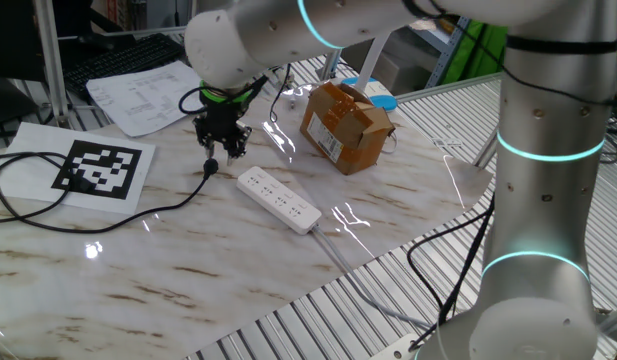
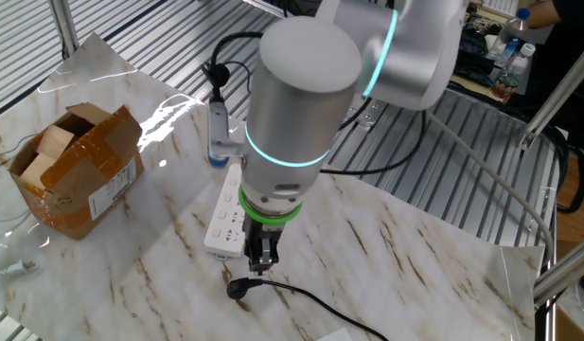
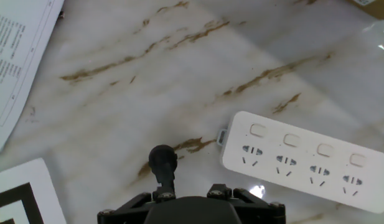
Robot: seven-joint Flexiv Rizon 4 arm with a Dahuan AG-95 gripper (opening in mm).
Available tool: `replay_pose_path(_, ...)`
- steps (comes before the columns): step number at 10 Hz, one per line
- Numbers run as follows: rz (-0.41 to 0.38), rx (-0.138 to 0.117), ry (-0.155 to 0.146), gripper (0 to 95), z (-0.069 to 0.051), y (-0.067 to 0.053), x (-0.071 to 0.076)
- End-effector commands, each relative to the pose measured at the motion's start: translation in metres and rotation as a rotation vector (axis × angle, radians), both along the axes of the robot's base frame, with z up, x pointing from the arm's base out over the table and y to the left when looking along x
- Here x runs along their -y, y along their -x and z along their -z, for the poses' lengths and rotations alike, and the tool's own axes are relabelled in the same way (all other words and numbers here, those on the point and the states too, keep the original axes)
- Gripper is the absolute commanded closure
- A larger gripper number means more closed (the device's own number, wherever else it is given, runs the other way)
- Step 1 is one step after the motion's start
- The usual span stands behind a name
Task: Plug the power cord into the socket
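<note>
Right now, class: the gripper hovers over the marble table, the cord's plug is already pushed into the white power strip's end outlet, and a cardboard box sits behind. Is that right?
Not quite. The plug is not in the power strip; it lies on the marble table beside the strip's end, apart from it, as the hand view shows. The gripper does hover above it, and the cardboard box does sit behind.

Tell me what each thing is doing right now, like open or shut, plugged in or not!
Thin black power cord with round plug: unplugged, lying on the marble table.
Long white power strip: lying flat, visible outlets empty.
Black two-finger pincer: over the plug; partly open.
Brown cardboard box: flaps open.
</note>
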State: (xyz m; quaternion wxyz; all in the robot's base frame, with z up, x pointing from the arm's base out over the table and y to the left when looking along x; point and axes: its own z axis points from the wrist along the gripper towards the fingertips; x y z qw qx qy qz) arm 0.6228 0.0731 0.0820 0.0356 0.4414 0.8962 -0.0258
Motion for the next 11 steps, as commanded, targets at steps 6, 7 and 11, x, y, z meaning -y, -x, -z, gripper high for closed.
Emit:
replay_pose_path(6, 0.013, 0.037, 0.042, 57.0, 0.011, -0.010, 0.000)
replay_pose_path(7, 0.015, 0.044, 0.052, 57.0, 0.012, -0.013, 0.000)
replay_pose_path(11, 0.029, 0.054, 0.051, 57.0, 0.010, -0.018, 0.000)
